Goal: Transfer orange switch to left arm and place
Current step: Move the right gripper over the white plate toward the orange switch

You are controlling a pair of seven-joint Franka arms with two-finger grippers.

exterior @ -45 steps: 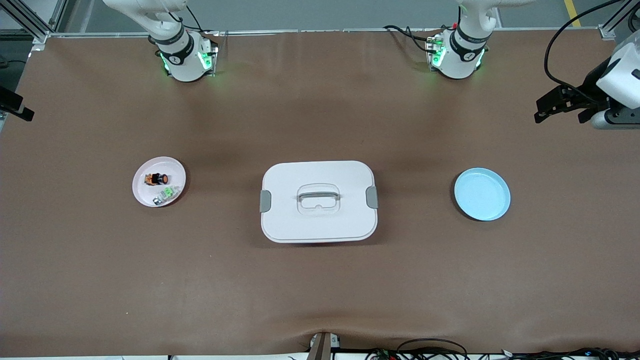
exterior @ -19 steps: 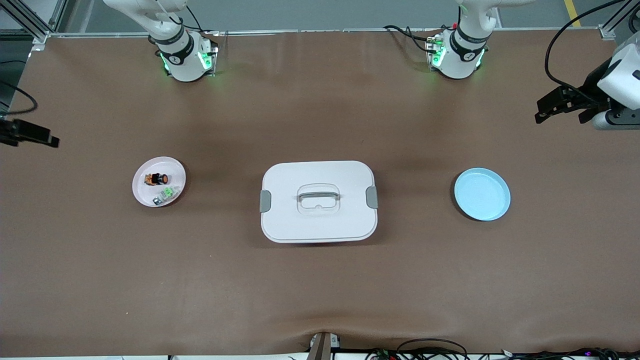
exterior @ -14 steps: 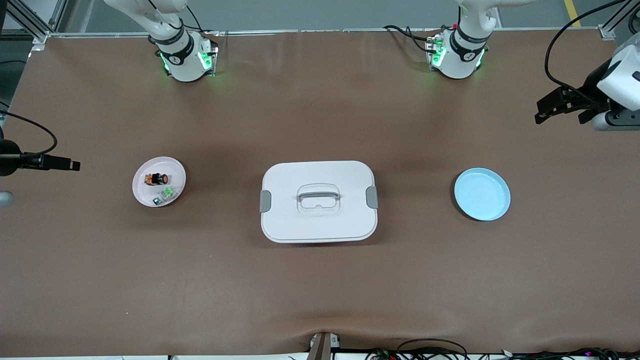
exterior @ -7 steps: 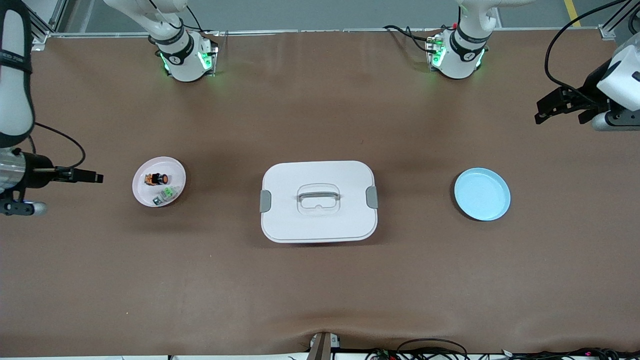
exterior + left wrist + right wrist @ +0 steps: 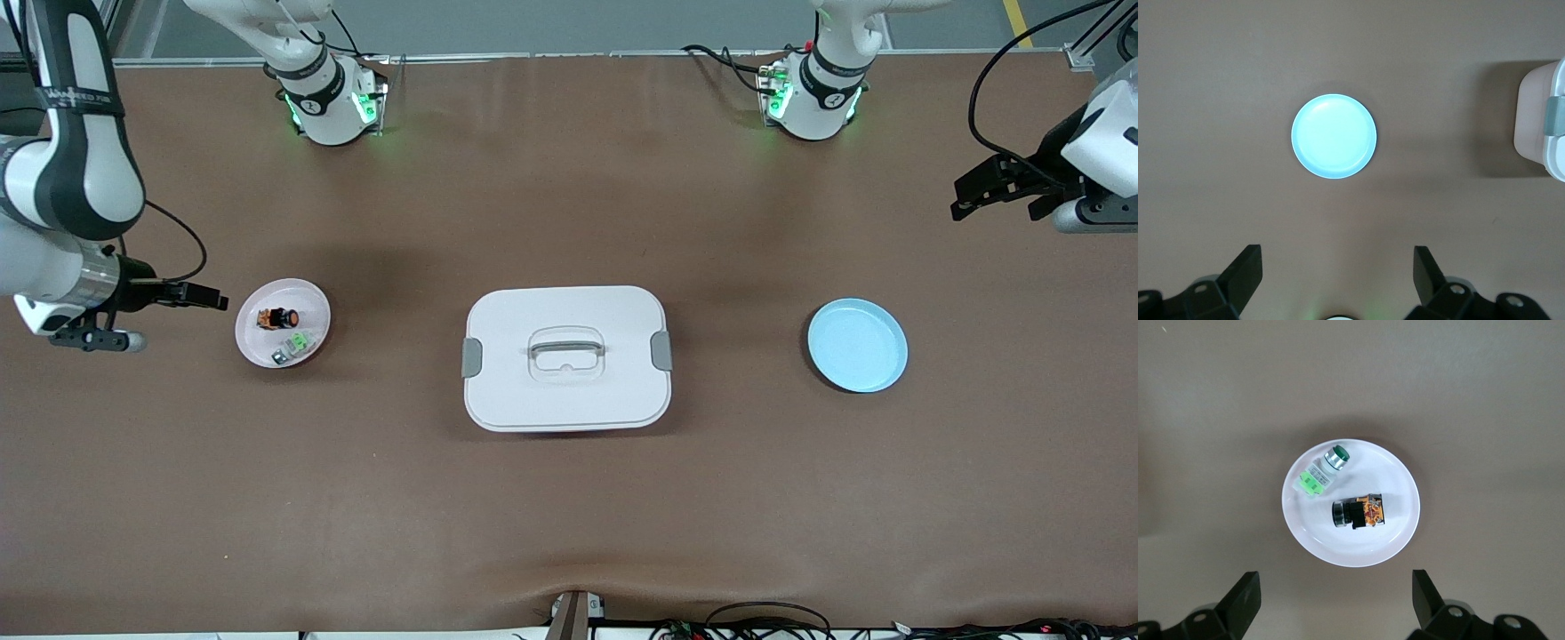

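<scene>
The orange switch (image 5: 277, 317) lies on its side on the pink plate (image 5: 313, 313), beside a green-and-silver switch (image 5: 296, 343). In the right wrist view the orange switch (image 5: 1359, 511) lies near the plate's (image 5: 1401, 537) middle. My right gripper (image 5: 212, 298) is open and empty, over the table just beside the plate on the side toward the right arm's end; in its own view (image 5: 1335, 599) the fingers stand wide apart. The white box (image 5: 566, 357) sits at the table's middle. My left gripper (image 5: 982, 191) is open and empty and waits over the left arm's end of the table; its own view (image 5: 1337, 277) shows it spread wide.
An empty blue plate (image 5: 857, 345) lies between the box and the left arm's end; it also shows in the left wrist view (image 5: 1333, 136), with the box's end (image 5: 1541, 120) at the edge. Both arm bases stand along the table's back edge.
My right arm has swung in from the table's end and brought its gripper up beside the pink plate. The left arm, switches, box and plates have not moved.
</scene>
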